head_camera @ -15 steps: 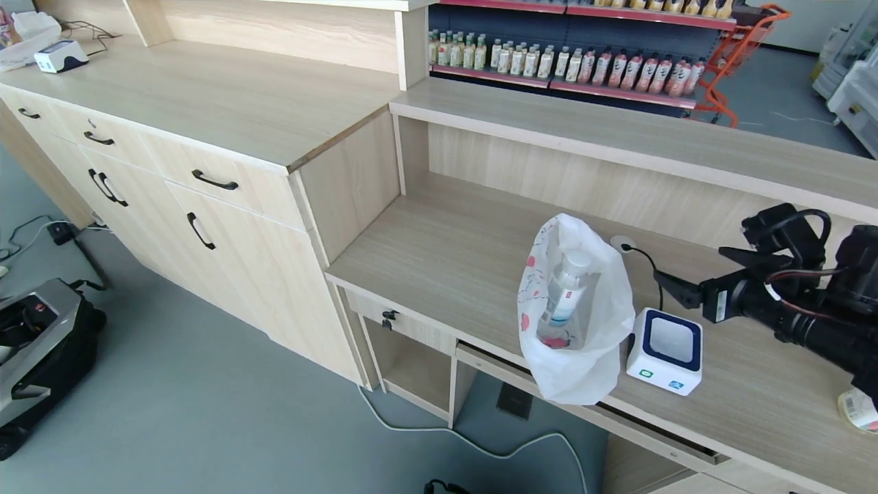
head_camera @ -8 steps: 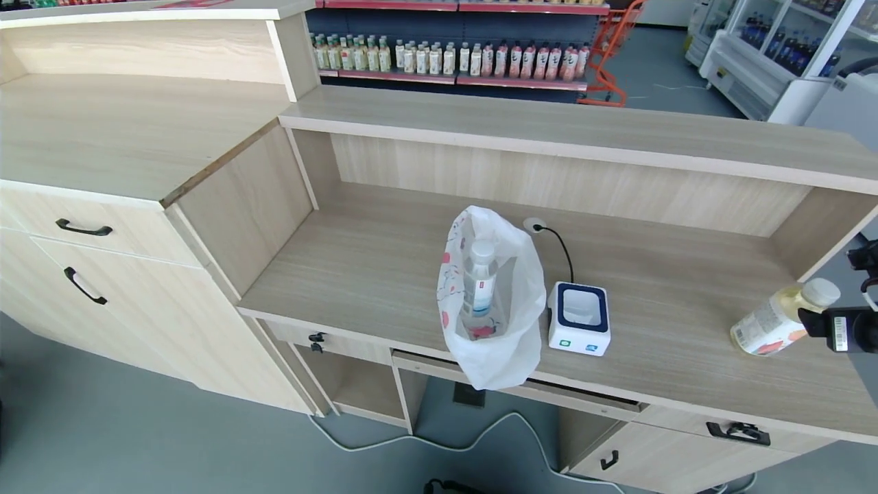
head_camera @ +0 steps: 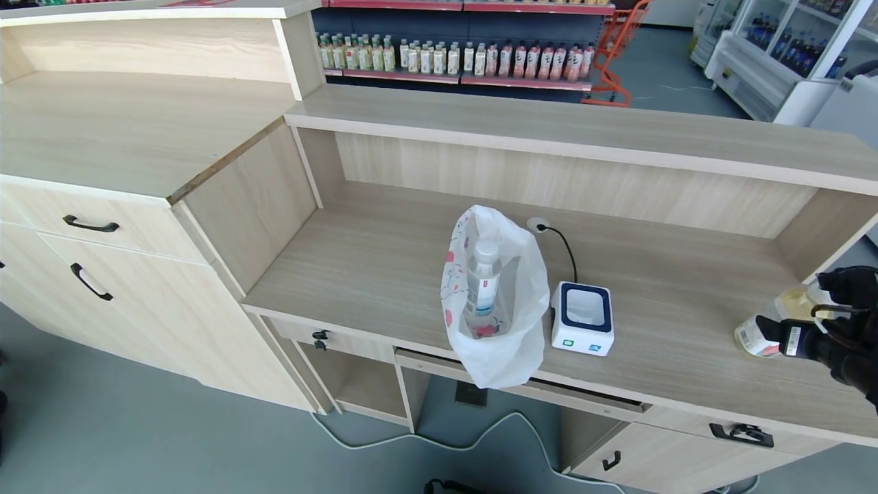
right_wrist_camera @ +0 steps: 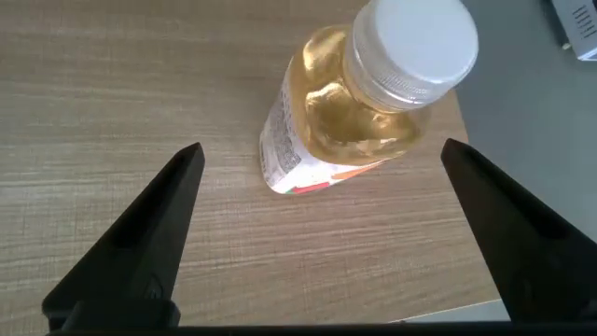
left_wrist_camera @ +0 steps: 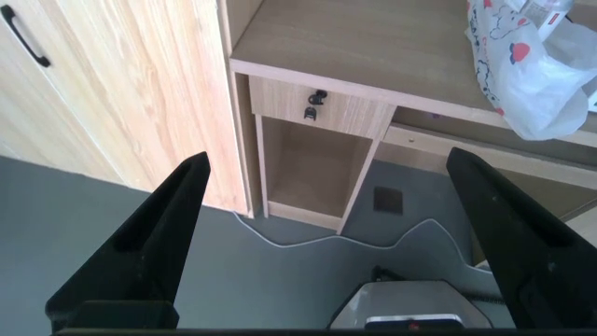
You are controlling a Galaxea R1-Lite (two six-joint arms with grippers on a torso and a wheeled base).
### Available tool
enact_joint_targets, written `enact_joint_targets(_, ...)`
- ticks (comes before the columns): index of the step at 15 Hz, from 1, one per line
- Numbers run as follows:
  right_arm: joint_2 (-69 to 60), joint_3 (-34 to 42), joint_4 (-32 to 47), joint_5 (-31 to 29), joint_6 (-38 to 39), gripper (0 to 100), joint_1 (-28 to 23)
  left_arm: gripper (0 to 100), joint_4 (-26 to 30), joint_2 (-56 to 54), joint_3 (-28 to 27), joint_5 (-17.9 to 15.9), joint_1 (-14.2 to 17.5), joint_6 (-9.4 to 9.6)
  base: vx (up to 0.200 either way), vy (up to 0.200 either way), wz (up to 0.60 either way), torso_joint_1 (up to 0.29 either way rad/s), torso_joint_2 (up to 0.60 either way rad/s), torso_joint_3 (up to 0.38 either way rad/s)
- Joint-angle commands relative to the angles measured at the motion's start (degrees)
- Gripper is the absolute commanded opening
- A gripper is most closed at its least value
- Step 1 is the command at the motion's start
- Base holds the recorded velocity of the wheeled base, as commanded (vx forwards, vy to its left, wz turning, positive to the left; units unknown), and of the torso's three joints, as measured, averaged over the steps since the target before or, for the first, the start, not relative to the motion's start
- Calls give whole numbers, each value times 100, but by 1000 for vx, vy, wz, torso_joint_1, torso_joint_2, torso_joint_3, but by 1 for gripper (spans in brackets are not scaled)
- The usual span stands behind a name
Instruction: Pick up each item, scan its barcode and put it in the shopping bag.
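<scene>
Landmark: the white barcode scanner (head_camera: pixel 583 318), its window framed in dark blue, sits on the wooden counter (head_camera: pixel 672 274). A black cable (head_camera: pixel 564 243) runs from it to a round grommet (head_camera: pixel 536 224) farther back.
Hard to see: in the head view the right gripper (head_camera: pixel 789 302) covers most of the juice bottle (head_camera: pixel 754 335) — just a label end and a glint of pale liquid show, and the cap is hidden.
Juice bottle: on the counter well to the right of the scanner, by the counter's right end. The right wrist view shows it whole, with a white screw cap, amber liquid and a white label with red and orange print.
Right arm: its gripper's fingers are spread wide on either side of the juice bottle, clear of it, gripping nothing.
Bag: the shopping bag (head_camera: pixel 494 329) stands just beside the scanner on its left. It is white plastic with red prints, its mouth is open and its bottom hangs over the counter's front edge. In the left wrist view the picture's edge cuts it off.
Inside the bag: a clear bottle (head_camera: pixel 483 281) with a white cap stands upright; the plastic blurs its base.
Left arm: the left gripper (left_wrist_camera: pixel 328 161) has its fingers far apart and empty. It is low and left of the scanner, over the grey floor (left_wrist_camera: pixel 112 215) before the counter's open cubby (left_wrist_camera: pixel 312 177).
</scene>
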Motion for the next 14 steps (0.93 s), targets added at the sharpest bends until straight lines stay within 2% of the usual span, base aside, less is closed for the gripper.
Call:
enact_joint_targets(1,501,43,-44,16,93,100,52,100,0,0,1,0,-2,-2,0,0,0,0,0,0)
enact_joint_targets(4,773,8,-255,16,128,100,60,100,0,0,1,0,-2,-2,0,0,0,0,0,0)
enact_joint_targets(7,1046,-62,-817,315,242,100,210,100,0,0,1,0,-2,-2,0,0,0,0,0,0)
enact_joint_targets(14,1213,-212,-1169,262,-57,100,192,100,0,0,1,0,-2,-2,0,0,0,0,0,0)
